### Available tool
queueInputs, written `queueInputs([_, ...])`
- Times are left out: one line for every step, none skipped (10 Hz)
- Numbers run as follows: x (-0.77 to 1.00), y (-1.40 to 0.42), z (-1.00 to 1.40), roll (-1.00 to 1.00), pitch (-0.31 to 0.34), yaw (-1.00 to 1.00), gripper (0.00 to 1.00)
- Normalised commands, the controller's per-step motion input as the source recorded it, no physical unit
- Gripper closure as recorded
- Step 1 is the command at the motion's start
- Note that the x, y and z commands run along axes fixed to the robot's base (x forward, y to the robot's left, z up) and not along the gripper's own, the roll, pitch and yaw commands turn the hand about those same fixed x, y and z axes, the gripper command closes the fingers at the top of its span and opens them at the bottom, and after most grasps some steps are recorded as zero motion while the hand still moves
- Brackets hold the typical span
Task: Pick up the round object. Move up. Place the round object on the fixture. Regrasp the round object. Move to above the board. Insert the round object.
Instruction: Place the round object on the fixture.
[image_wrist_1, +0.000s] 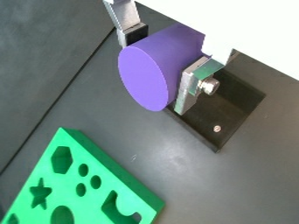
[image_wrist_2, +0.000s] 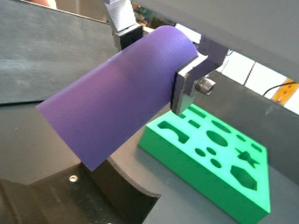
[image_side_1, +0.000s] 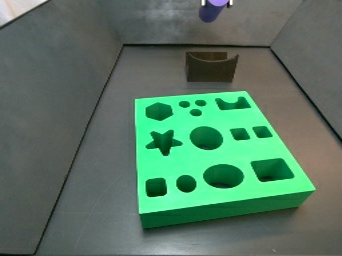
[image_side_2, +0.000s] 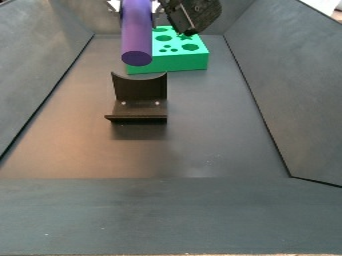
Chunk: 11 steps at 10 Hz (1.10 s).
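— Seeing the gripper (image_wrist_1: 163, 54) anywhere?

— Hanging high above the floor, clamping the purple peg (image_wrist_1: 158, 67) between two silver fingers (image_wrist_1: 194, 80). Showing again in a wrist view, gripper (image_wrist_2: 158, 57) squeezing the upper end of the peg (image_wrist_2: 117, 101), one finger (image_wrist_2: 191, 83) pressing against its side. Mostly hiding behind the peg in a side view, gripper (image_side_2: 171, 14) barely peeking out at the top edge.

— And the peg itself, sitting how in the grip?

— Gripped near one end, the rest sticking out past the fingers, round flat face pointing away. Hanging upright in a side view, peg (image_side_2: 136, 32) dangling with its lower end over the fixture (image_side_2: 138, 98) and not touching it. Peeking in only as a purple scrap at the top edge of a side view, peg (image_side_1: 213, 8), floating above the fixture (image_side_1: 210, 65).

— Fixture and board, lying where?

— Fixture (image_wrist_1: 225, 111) sitting on the dark floor just beneath the fingers, close behind the peg. Green board (image_wrist_1: 79, 185) lying flat on the floor, well apart from the peg and off to one side. Showing the same in a wrist view, board (image_wrist_2: 216, 157) resting below and beyond the peg's side. Board (image_side_1: 214, 158) spreading out nearer the camera than the fixture in a side view; board (image_side_2: 178, 52) lying past the fixture, partly hiding behind the peg.
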Motion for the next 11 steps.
queueInputs([0.13, 0.13, -1.0, -1.0, 0.123, -0.03, 1.0])
queueInputs([0.13, 0.14, -1.0, -1.0, 0.118, -0.04, 1.0])
queueInputs([0.14, 0.14, -1.0, -1.0, 0.143, -0.06, 1.0])
queueInputs([0.16, 0.13, -1.0, -0.83, 0.166, -0.09, 1.0])
queueInputs([0.17, 0.14, -1.0, -0.66, 0.153, -0.11, 1.0])
queueInputs([0.17, 0.14, -1.0, -0.44, 0.131, -0.14, 1.0])
queueInputs([0.18, 0.14, -1.0, -0.33, 0.115, -0.15, 1.0])
queueInputs([0.19, 0.13, -1.0, -0.21, 0.079, -0.16, 1.0])
queueInputs([0.17, 0.12, -0.83, -0.17, 0.049, -0.16, 1.0])
queueInputs([0.14, 0.1, -0.64, -0.17, 0.034, -0.15, 1.0])
queueInputs([0.12, 0.1, -0.48, -0.15, 0.014, -0.14, 1.0])
